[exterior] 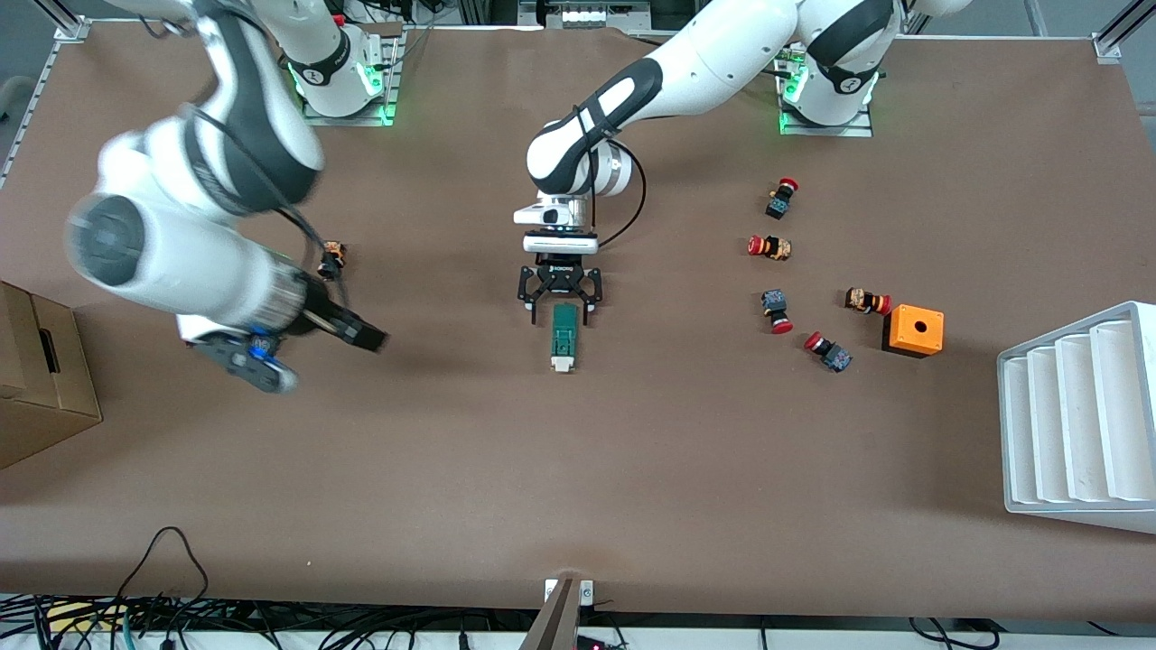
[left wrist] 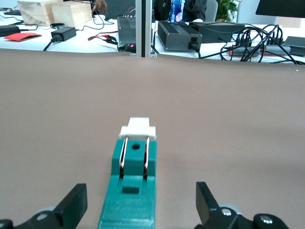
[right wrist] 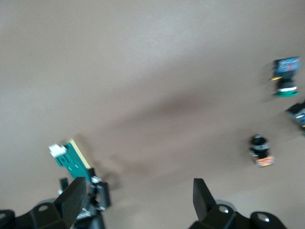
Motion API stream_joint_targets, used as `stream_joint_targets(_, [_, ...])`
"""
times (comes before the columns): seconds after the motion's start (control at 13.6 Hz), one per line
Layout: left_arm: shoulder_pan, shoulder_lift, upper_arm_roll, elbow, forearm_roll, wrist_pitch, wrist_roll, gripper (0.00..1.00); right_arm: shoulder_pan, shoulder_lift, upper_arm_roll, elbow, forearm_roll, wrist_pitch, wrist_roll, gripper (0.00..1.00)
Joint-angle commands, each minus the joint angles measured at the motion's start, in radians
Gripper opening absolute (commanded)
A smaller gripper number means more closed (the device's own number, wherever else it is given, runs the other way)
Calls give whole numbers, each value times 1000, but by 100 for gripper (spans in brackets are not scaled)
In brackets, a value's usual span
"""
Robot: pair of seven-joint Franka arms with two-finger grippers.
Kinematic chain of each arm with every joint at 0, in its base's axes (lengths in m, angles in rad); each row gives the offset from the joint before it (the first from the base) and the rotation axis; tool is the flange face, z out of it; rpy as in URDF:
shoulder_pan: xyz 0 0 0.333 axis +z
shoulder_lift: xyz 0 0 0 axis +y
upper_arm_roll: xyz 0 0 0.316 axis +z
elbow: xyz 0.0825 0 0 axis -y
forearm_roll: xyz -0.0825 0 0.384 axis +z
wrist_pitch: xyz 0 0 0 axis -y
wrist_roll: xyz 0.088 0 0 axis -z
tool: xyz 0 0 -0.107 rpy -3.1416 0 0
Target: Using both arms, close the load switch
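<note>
The load switch (exterior: 564, 336), a narrow dark-green block with a white end piece, lies flat in the middle of the table, white end toward the front camera. My left gripper (exterior: 560, 311) is low over its green end, open, one finger on each side and apart from it. In the left wrist view the switch (left wrist: 131, 188) lies between the open fingers (left wrist: 74, 206). My right gripper (exterior: 361, 336) is open and empty over bare table toward the right arm's end, apart from the switch. Its wrist view shows the switch (right wrist: 70, 158) off to one side.
Several red-capped push buttons (exterior: 769, 246) and an orange box with a hole (exterior: 914, 329) lie toward the left arm's end, with a white ribbed rack (exterior: 1079, 420) at that edge. Several small buttons lie near the right arm. A cardboard box (exterior: 36, 379) stands at the right arm's end.
</note>
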Motion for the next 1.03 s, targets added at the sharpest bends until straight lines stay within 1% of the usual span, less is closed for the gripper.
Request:
stream_joint_targets(0.0, [35,-87,-60,-17,-150,15,167,100,-70,-146,23,-143,-50,-30,-198,99])
stream_joint_targets(0.07, [52,-107,-82,-17,-199,15,216,100,-97,-184,35,-175,-79,-34,-271,99])
stream_joint_targets(0.15, [76,-144,-111,-15,-283,12,303,100,-178,-240,76,-210,-94,-36,-392,99])
stream_joint_targets(0.29, [84,-199,-111,-10,-415,10,431,100,-238,-278,84,-224,-96,-44,-506,99])
stream_joint_targets(0.37, [89,-231,-113,-1,-501,10,506,100,-261,-291,86,-224,-102,-59,-565,99])
stream_joint_targets(0.59, [130,-342,-114,6,-757,10,751,100,-289,-324,86,-238,-119,-60,-672,99])
stream_joint_targets(0.74, [176,-383,-120,31,-892,10,877,100,-288,-320,81,-228,-125,-60,-700,99])
stream_joint_targets(0.81, [211,-400,-168,40,-960,-3,931,100,-286,-314,83,-217,-134,-60,-700,99])
stream_joint_targets(0.96, [253,-428,-191,49,-1014,-48,994,100,-282,-295,84,-192,-140,-59,-702,99])
